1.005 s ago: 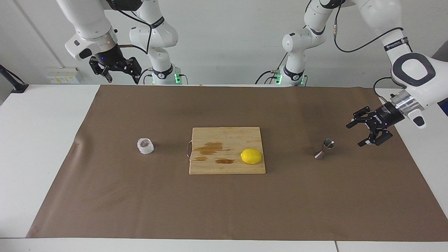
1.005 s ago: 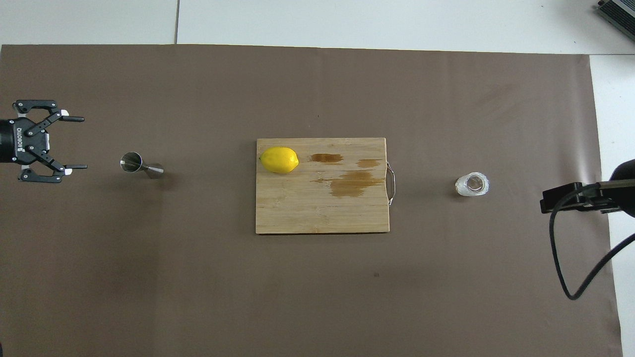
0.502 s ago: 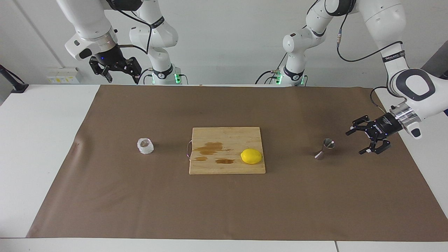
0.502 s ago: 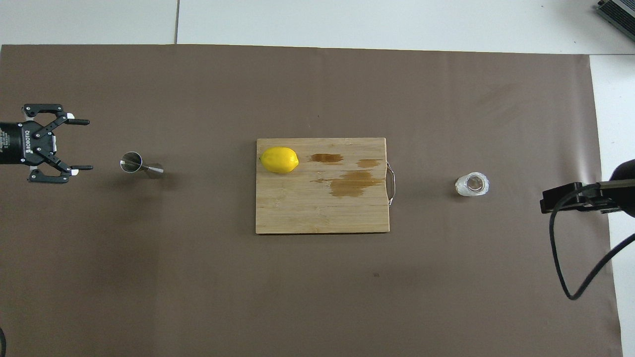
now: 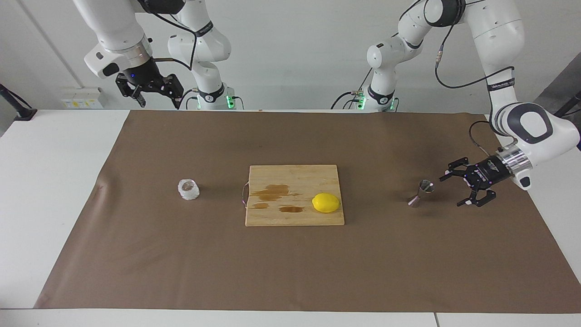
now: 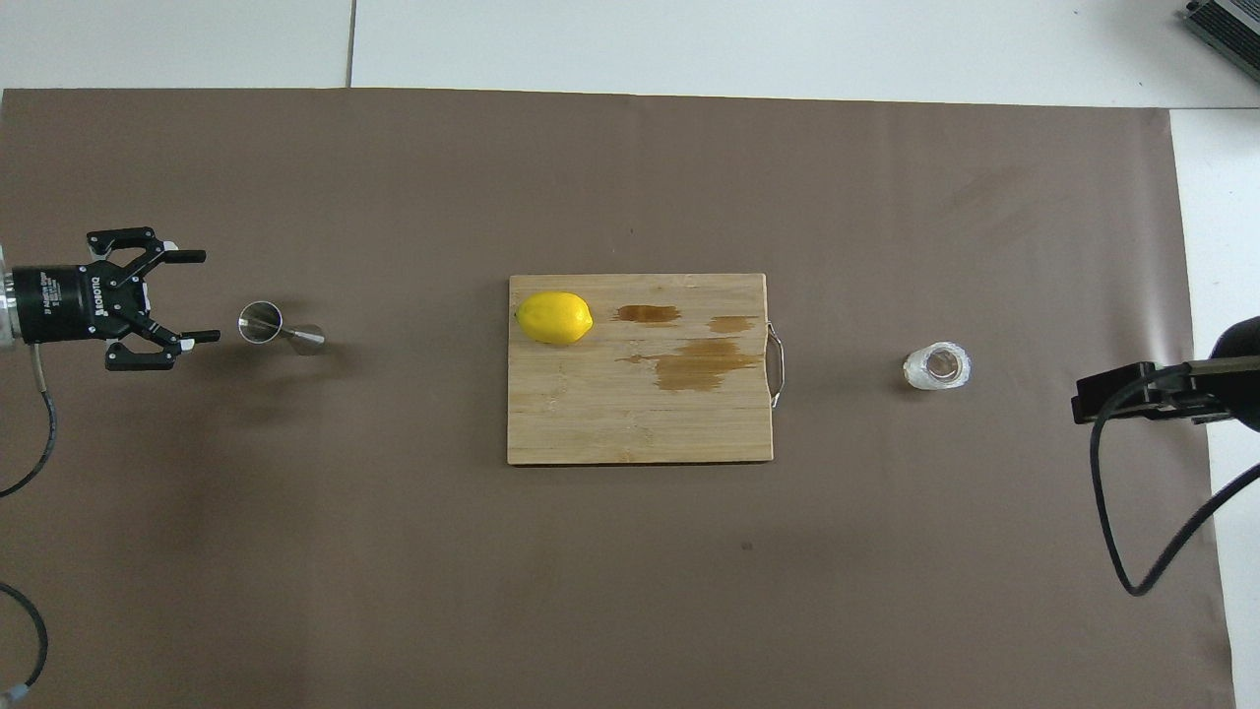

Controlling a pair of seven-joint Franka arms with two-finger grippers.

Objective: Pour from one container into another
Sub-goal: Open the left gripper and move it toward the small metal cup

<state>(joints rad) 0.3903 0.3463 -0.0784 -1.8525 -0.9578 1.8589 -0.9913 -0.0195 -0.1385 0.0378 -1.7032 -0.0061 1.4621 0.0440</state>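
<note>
Facing view shows the left gripper [image 5: 451,188], jaws spread and empty, just beside the slim jigger [image 5: 421,193], which a stray fingertip could topple.

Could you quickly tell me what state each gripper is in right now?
Left gripper: open, empty, beside the steel jigger.
Right gripper: open, empty, waiting raised near its base.

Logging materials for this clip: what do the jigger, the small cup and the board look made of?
Jigger: polished steel, by its mirror-like grey shine. Small cup: probably clear glass or plastic, with a whitish, frosted, rough-looking wall; which of the two is unclear. Board: pale wood, with visible grain, dark wet-looking stains and a thin metal handle.
</note>
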